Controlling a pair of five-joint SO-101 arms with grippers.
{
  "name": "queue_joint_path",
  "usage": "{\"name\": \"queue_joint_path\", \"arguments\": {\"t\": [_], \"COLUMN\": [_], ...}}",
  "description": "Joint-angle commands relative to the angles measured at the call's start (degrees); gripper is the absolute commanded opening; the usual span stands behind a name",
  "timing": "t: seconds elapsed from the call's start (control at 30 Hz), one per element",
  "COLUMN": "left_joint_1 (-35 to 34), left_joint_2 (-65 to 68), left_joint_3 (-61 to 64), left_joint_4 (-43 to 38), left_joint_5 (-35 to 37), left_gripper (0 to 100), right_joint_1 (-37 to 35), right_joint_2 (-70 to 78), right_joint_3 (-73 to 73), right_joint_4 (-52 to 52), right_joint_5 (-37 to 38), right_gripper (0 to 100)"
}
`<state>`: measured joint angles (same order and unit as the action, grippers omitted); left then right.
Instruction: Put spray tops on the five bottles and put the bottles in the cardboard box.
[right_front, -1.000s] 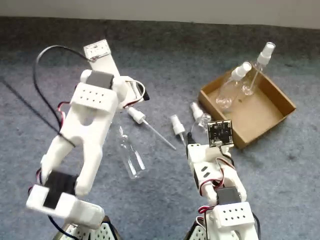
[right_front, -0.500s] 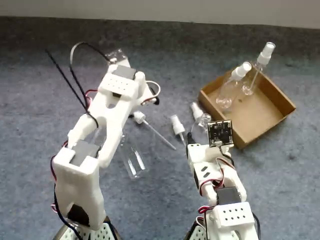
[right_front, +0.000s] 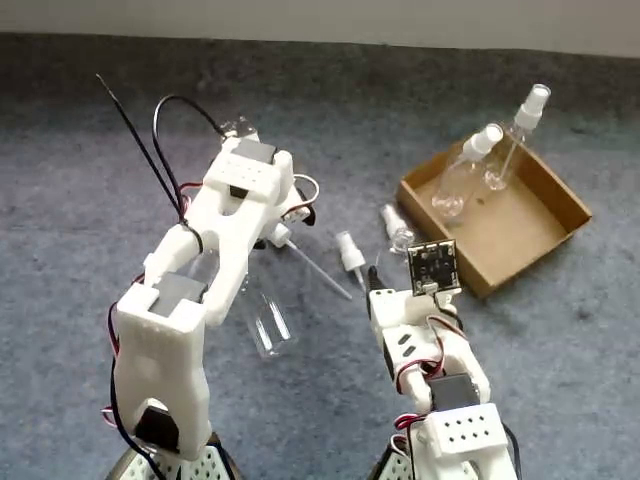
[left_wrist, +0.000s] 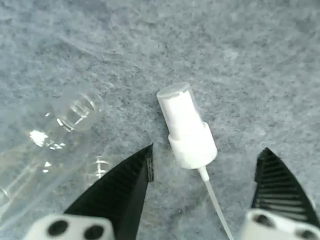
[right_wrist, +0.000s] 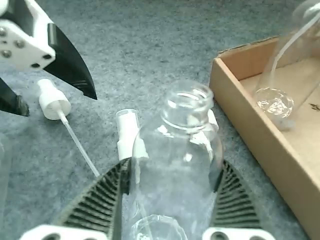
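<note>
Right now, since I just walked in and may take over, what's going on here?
The left gripper hangs open over a white plastic spray top lying on the grey carpet. The right gripper is shut on an uncapped clear plastic bottle near the brown cardboard box. Two capped clear bottles already sit in that box.

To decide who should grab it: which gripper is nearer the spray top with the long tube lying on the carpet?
Left. The left gripper hangs open astride the spray top; the right gripper sits farther off, shut on a bottle.
</note>
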<state>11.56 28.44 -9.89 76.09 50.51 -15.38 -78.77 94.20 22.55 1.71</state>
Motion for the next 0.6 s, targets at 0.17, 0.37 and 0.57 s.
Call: {"name": "queue_joint_path", "arguments": {"t": [0.17,0.37,0.57], "left_joint_1": [-0.04,-0.22,0.04], "left_joint_2": [-0.13,-0.13,-0.13], "left_joint_3": [-2.95,-2.86,-3.03], "left_joint_4": [-0.09,-0.18,-0.18], "left_joint_5": [0.53,0.53,0.26], "left_gripper": [25,1,2], "right_joint_1": [-0.92,-0.84,-0.84], "right_joint_2": [-0.31,-0.31,-0.31], "right_joint_3": [-0.40,-0.40,-0.40], "right_joint_4": [-1.01,-1.01,-1.01], "right_joint_5": [-0.18,-0.18,-0.09], "right_gripper": [10.7,10.7,10.7]}}
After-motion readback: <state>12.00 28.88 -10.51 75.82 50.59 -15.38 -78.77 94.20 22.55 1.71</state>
